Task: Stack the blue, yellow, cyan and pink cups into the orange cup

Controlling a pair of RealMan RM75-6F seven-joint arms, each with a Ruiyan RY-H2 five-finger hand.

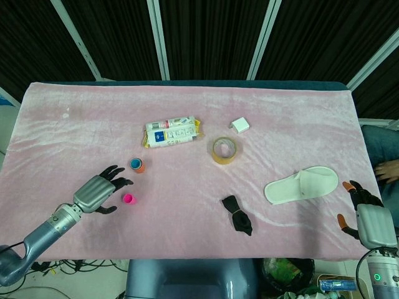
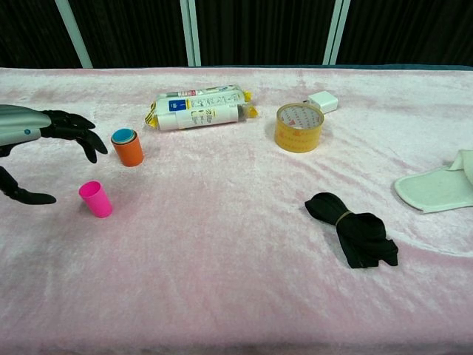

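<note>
Just beside the pink cup (image 2: 96, 199), left hand (image 2: 33, 140) hovers, fingers spread, empty.

Pink velvety cloth (image 1: 293, 118) covers table; dark slatted wall panels (image 1: 212, 37) behind, split by pale metal bars (image 1: 159, 38).

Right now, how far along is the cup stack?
Done: orange cup already has cups nested inside, cyan rim on top; I can't separate those beneath. In hand: nothing; the left hand hovers open beside the pink cup. Left: pink cup stands alone, to be gripped and stacked. Right hand idles at the table edge.
</note>
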